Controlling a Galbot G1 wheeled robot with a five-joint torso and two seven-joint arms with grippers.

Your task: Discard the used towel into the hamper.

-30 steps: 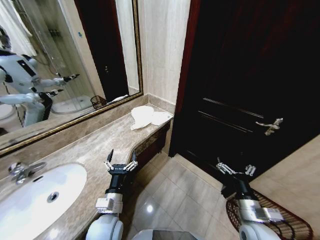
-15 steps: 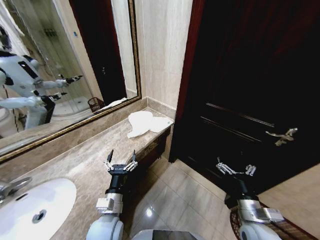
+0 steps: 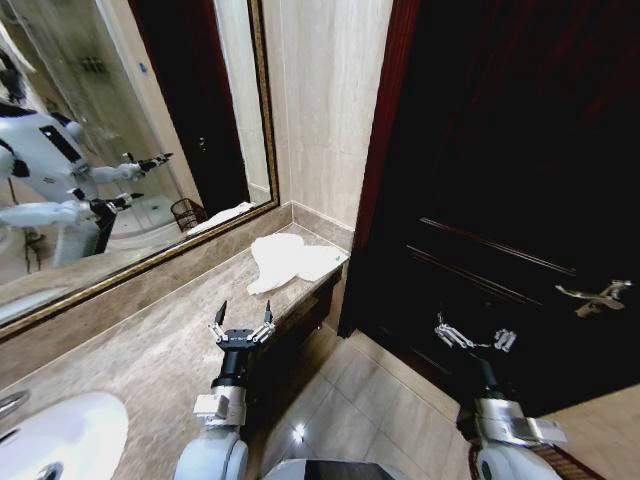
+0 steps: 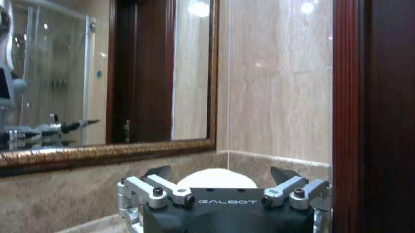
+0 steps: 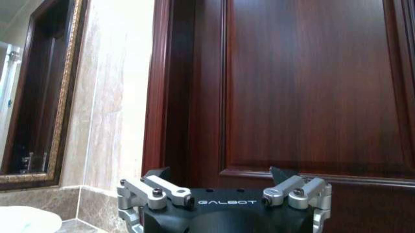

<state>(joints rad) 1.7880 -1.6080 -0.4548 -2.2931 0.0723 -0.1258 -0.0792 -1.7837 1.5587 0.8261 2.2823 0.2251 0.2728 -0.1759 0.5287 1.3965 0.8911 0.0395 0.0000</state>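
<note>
The used towel (image 3: pixel 290 261) is white and lies crumpled at the far end of the marble counter (image 3: pixel 150 340), by the wall. My left gripper (image 3: pixel 243 323) hovers open over the counter's front edge, short of the towel. In the left wrist view the towel (image 4: pixel 217 178) sits straight ahead between the open fingers of that gripper (image 4: pixel 222 173). My right gripper (image 3: pixel 474 337) is held open over the floor in front of the dark door. A sliver of the hamper (image 3: pixel 575 472) shows on the floor beside my right arm. The right wrist view catches the towel (image 5: pixel 26 218) off to the side of the open right gripper (image 5: pixel 220 173).
A dark wooden door (image 3: pixel 500 180) with a metal handle (image 3: pixel 598 293) stands ahead on the right. A large framed mirror (image 3: pixel 120 150) backs the counter and reflects me. The white sink (image 3: pixel 60 440) is at the near left. Tiled floor (image 3: pixel 370 410) lies between counter and door.
The whole head view has shifted: the sink slid toward the lower left and the hamper toward the lower right, so I have moved forward. Both grippers stay open in the same pose.
</note>
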